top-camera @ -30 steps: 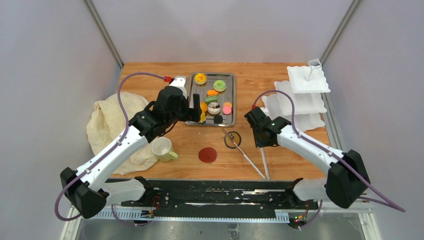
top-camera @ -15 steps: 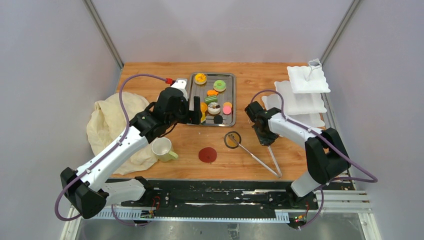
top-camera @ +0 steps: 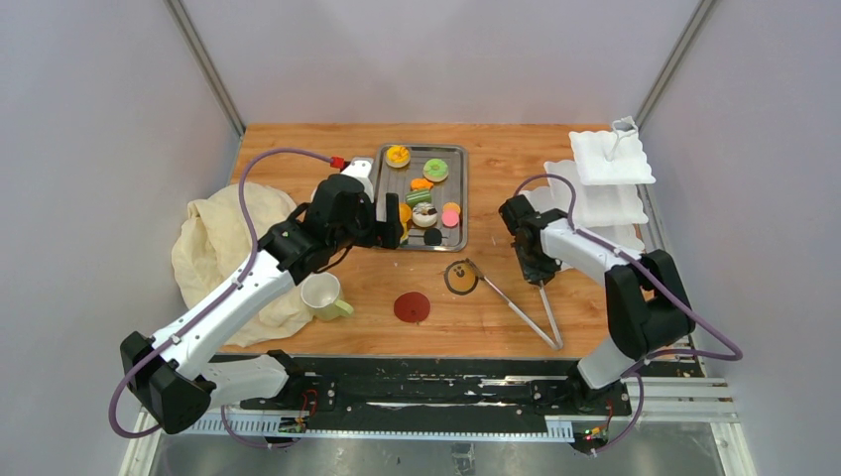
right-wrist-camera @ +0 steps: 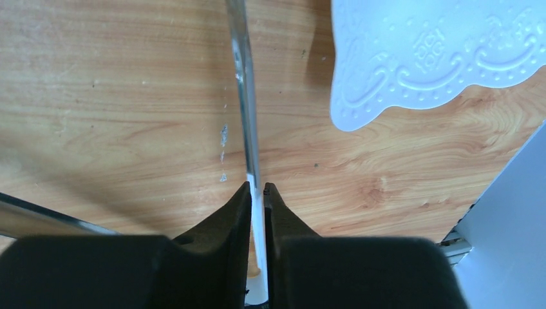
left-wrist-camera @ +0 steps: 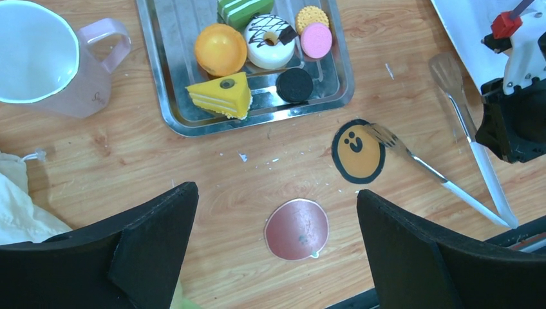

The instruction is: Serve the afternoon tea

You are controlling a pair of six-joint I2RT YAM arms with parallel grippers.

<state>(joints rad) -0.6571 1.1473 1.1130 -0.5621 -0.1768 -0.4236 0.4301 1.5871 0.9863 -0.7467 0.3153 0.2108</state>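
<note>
Both claws show from above: the left claw [top-camera: 395,226] hangs at the near-left edge of the steel tray [top-camera: 464,198] holding the pastries [top-camera: 434,170], and the right claw [top-camera: 542,281] points down onto the metal tongs [top-camera: 516,309], with the tiered stand [top-camera: 605,188] far right, one mug [top-camera: 319,295] near left, and the red coaster [top-camera: 412,306] and yellow coaster [top-camera: 460,279] mid-table. Left wrist view: its fingers [left-wrist-camera: 148,244] spread wide with nothing between them, above the red coaster, while a forked tong tip rests on the yellow coaster and a second mug [left-wrist-camera: 38,58] stands just left of the tray. Right wrist view: the fingers [right-wrist-camera: 219,225] pinch tight on one slim tong arm, a corner of the stand lying off to one side.
</note>
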